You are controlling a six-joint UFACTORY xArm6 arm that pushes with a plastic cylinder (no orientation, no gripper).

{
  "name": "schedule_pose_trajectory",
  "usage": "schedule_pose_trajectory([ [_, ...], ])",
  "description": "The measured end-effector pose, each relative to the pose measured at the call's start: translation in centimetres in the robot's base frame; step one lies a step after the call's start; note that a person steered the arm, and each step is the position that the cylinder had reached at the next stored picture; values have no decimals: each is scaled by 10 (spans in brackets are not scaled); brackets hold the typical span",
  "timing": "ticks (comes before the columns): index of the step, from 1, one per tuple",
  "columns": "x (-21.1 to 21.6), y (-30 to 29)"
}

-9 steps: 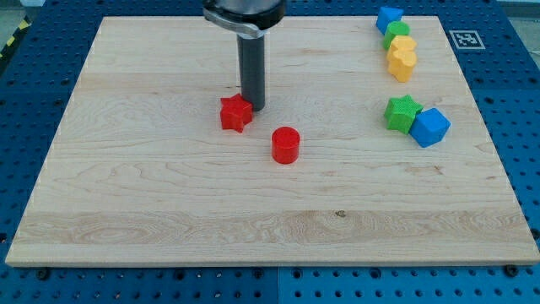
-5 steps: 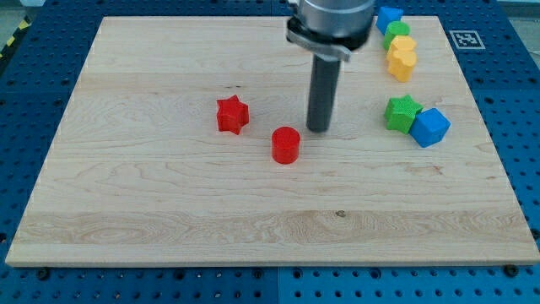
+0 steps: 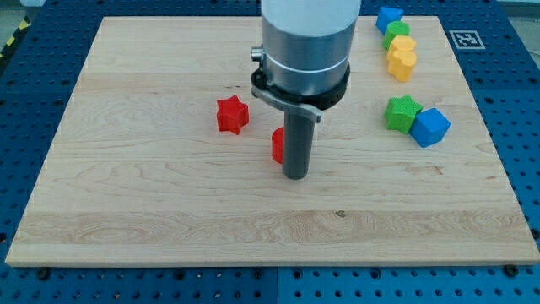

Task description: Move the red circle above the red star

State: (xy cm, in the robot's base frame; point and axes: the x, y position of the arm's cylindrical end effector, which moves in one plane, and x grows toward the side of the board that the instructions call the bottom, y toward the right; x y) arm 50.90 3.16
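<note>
The red star [image 3: 232,115] lies on the wooden board [image 3: 152,186] a little left of centre. The red circle [image 3: 278,144] sits down and to the right of the star, mostly hidden behind my rod; only its left edge shows. My tip [image 3: 295,176] rests on the board just below and right of the red circle, close against it. I cannot tell if they touch.
At the view's top right stand a blue block [image 3: 388,18], a green block [image 3: 396,33] and two yellow blocks [image 3: 402,59] in a column. Lower right are a green star [image 3: 402,112] and a blue block [image 3: 431,127] side by side.
My tip moved from beside the red star rightwards past the circle, then down and left to the circle's lower right side. The red star has shifted slightly left and turned a little; the other blocks have not visibly moved.
</note>
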Motion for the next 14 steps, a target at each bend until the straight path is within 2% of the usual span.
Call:
schedule_pose_trajectory([
  [3,-45,5],
  [5,-44,-35],
  [8,-27,-61],
  [12,-78,-43],
  [14,-78,-84],
])
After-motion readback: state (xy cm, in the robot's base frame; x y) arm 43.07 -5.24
